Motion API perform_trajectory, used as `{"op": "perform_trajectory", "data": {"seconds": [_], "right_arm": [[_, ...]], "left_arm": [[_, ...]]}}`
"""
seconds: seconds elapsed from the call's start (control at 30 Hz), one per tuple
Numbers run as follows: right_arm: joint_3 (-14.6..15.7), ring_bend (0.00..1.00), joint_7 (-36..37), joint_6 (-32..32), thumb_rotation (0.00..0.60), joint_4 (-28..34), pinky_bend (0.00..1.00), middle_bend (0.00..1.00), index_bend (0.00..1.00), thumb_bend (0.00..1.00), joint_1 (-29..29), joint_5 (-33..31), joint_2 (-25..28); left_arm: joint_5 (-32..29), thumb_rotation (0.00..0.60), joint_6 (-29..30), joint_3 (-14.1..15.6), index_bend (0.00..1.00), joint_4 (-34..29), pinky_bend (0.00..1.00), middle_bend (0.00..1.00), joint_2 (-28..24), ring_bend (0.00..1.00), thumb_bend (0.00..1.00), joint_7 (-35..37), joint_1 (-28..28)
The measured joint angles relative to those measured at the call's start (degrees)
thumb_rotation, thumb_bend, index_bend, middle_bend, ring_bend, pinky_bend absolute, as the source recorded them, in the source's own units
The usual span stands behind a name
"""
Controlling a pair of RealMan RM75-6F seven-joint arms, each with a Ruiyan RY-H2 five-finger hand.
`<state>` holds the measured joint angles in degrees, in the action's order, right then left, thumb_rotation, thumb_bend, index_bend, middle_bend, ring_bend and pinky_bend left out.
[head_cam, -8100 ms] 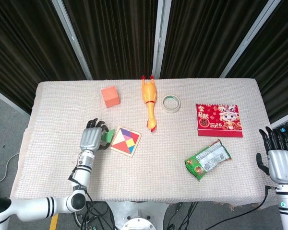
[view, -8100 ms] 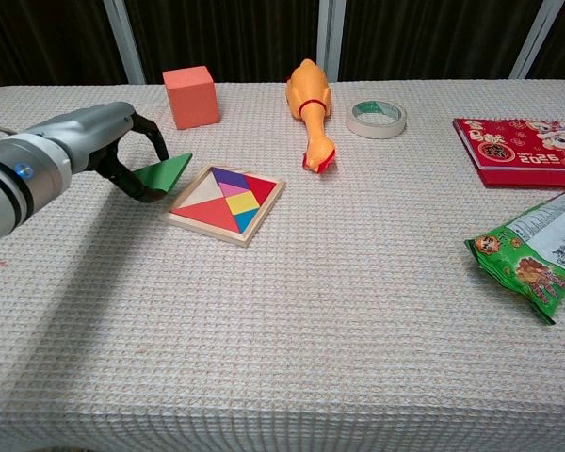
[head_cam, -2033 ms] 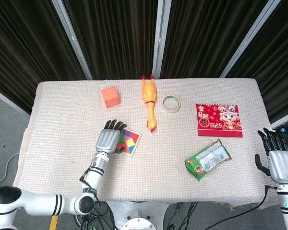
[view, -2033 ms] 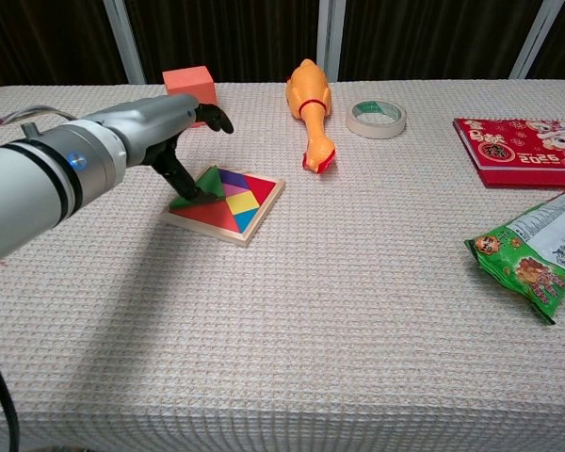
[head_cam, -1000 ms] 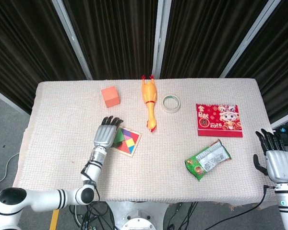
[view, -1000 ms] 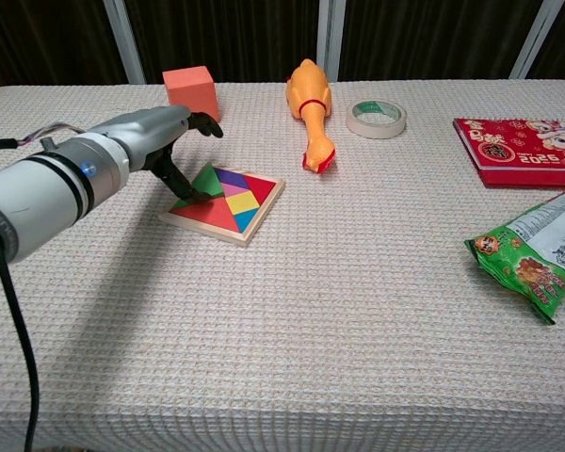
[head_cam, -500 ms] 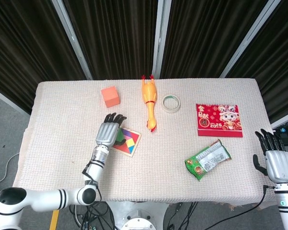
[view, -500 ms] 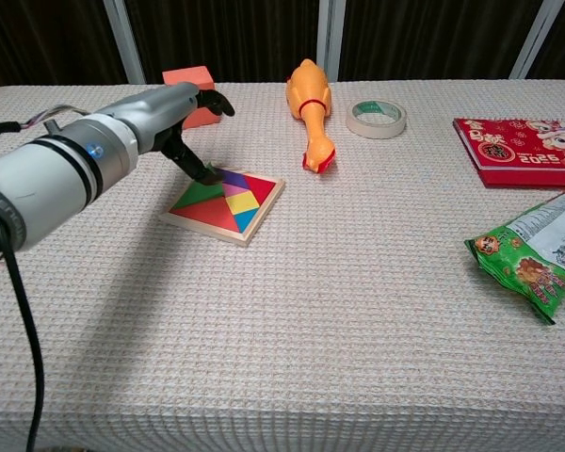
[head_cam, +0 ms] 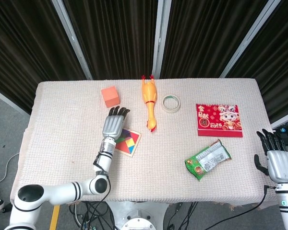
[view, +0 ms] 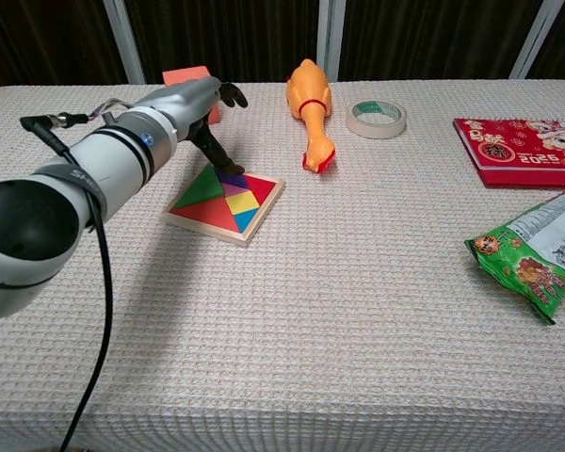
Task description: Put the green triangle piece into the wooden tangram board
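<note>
From head view we see left hand (head_cam: 114, 125) covering left part of wooden tangram board (head_cam: 130, 145); orange cube (view: 185, 75) partly hidden behind same hand in chest view; right hand (head_cam: 279, 163) only at head-view edge, fingers spread, holding nothing; left hand fingers (view: 228, 93) loose and apart, one dark fingertip down at board's far corner, gripping nothing; green triangle piece (view: 202, 188) lies flat in board's left side, apex pointing to centre, long edge along left rim.

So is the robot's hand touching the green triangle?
Apart. In the chest view the left hand is raised behind the green triangle, which lies uncovered in the board.
</note>
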<state>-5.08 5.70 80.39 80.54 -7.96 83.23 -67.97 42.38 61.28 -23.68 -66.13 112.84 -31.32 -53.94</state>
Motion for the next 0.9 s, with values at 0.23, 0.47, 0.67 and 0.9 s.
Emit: {"op": "perform_trajectory", "data": {"seconds": [0.23, 0.47, 0.67, 0.9], "right_arm": [[0.04, 0.00, 0.68, -0.15, 0.600, -0.71, 0.00, 0.00, 0.00, 0.44, 0.00, 0.02, -0.13], [0.13, 0.00, 0.46, -0.20, 0.600, -0.82, 0.00, 0.00, 0.00, 0.45, -0.08, 0.21, -0.34], [0.22, 0.00, -0.03, -0.25, 0.600, -0.57, 0.00, 0.00, 0.00, 0.45, -0.17, 0.39, -0.46], [0.12, 0.00, -0.84, -0.04, 0.600, 0.22, 0.00, 0.00, 0.00, 0.45, -0.25, 0.51, -0.23]], "left_arm": [[-1.94, 0.600, -0.99, 0.05, 0.16, 3.26, 0.02, 0.10, 1.17, 0.00, 0.16, -1.39, -0.14], [-1.77, 0.600, 0.25, 0.55, 0.15, 0.29, 0.02, 0.10, -0.54, 0.00, 0.16, -2.58, 0.89], [-1.09, 0.600, 2.47, 1.17, 0.15, -3.36, 0.02, 0.10, -2.94, 0.00, 0.16, -3.83, 2.36], [-0.52, 0.600, 3.76, 1.33, 0.15, -6.28, 0.02, 0.10, -4.59, 0.00, 0.16, -3.45, 3.57]]}}
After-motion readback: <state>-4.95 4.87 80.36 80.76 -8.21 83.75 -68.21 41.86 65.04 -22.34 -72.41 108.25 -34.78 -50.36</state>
